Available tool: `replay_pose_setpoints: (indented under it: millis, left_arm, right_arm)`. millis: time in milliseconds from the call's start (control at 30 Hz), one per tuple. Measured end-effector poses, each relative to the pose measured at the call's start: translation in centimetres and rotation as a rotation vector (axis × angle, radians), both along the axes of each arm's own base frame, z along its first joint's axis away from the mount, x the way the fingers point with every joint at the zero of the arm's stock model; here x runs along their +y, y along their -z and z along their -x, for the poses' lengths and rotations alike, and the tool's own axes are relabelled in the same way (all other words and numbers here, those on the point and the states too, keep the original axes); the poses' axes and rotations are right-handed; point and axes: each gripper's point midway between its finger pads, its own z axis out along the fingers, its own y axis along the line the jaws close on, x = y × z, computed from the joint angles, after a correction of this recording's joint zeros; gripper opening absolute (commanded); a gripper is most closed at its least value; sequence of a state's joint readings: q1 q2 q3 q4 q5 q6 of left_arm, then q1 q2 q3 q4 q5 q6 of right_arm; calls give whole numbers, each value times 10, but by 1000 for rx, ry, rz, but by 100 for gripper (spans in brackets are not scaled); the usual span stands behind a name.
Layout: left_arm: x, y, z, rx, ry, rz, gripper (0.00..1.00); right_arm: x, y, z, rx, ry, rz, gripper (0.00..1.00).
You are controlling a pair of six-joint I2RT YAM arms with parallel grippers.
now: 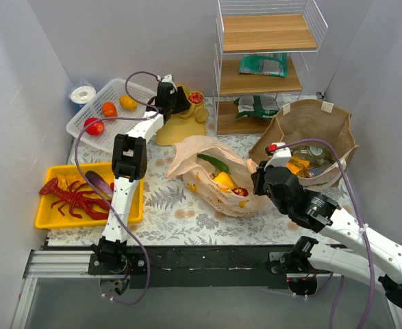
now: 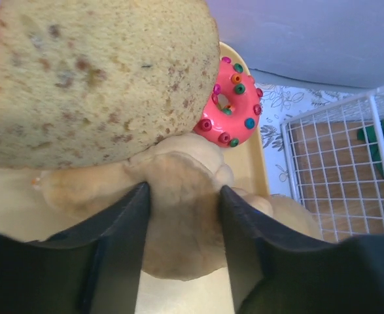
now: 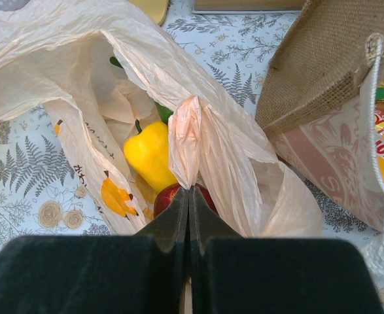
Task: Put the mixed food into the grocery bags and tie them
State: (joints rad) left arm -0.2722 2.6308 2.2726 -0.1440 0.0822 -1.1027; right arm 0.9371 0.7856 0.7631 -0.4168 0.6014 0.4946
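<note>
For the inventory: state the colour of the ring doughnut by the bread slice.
Pink ring doughnut with multicoloured beads; clearest in left wrist view.

Bright, even, diffuse light; shadows faint; overhead view sharp; close to the left wrist lens the bread slice [image 2: 100, 78] and bread roll [image 2: 182, 216] blur slightly.

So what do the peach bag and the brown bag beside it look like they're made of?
The peach bag looks like thin plastic film, translucent with a slight sheen. It bunches into fine creases where the right tool pinches it. The brown bag looks like coarse woven fabric, probably jute, with a matte finish. Its open weave is plainly visible on the wall.
</note>
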Motion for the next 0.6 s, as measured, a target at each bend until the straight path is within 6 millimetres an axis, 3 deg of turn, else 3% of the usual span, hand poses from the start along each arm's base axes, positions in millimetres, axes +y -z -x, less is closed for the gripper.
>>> replay_pose_setpoints:
  millis: [67, 100, 200, 600]
  left_arm:
    - [0, 1, 0, 0, 0, 6, 25]
    - [0, 2, 0, -1, 1, 9, 13]
    - [2, 11, 6, -3, 1, 12, 0]
    - [16, -16, 82, 13, 27, 21, 0]
  right_arm:
    - [-1, -1, 0, -3, 0, -5, 1]
    - [-1, -2, 1, -5, 0, -6, 1]
    - [-1, -2, 1, -5, 0, -7, 1]
    - [2, -2, 2, 3, -10, -18, 1]
